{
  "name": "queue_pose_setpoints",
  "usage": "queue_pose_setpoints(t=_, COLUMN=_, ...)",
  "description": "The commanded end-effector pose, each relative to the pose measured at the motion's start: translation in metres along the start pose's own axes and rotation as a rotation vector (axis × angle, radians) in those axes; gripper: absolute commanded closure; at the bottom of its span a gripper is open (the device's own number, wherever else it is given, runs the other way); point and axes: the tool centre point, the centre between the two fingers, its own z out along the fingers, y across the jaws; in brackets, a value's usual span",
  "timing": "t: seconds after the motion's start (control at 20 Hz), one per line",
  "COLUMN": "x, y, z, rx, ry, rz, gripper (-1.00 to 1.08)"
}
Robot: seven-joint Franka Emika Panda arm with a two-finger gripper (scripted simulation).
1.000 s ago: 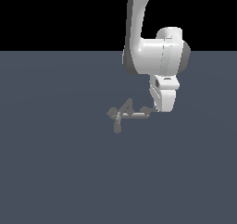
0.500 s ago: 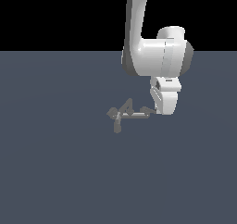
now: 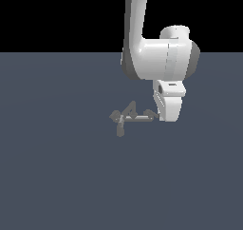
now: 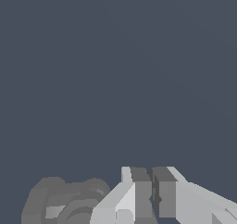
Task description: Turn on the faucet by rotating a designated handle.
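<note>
The faucet (image 3: 124, 118) is a small grey-brown cluster of stubby bars on the dark floor, with a pale tube (image 3: 140, 118) running toward the exterior view's right. At that tube's end sits the handle (image 3: 150, 113), a short flat lever on a small hub. My gripper (image 3: 169, 118) hangs right beside the handle, on its right side in the exterior view, low over the floor. In the wrist view the gripper (image 4: 152, 174) has its two fingers (image 4: 140, 190) nearly together with nothing between them. A rounded grey-brown part of the faucet (image 4: 69, 200) lies just beside one finger.
The white arm (image 3: 159, 58) comes down from above, over the faucet's right end in the exterior view. The dark blue-grey floor (image 3: 61, 177) spreads flat all around.
The hand has sunk slightly toward the floor next to the handle. The faucet and its handle look unchanged.
</note>
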Motion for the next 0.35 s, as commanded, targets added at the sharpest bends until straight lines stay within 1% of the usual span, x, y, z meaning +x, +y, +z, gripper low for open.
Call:
queue_pose_setpoints(t=0.0, x=-0.018, y=0.0, z=0.001, rx=-0.003, ry=-0.005, rz=-0.013, gripper=1.08)
queue_pose_setpoints(t=0.25, x=-0.055, y=-0.001, z=-0.001, rx=-0.005, ry=-0.01, rz=-0.027, gripper=1.08)
queue_pose_setpoints(t=0.3, x=-0.055, y=-0.001, z=-0.001, rx=-0.005, ry=-0.01, rz=-0.027, gripper=1.08)
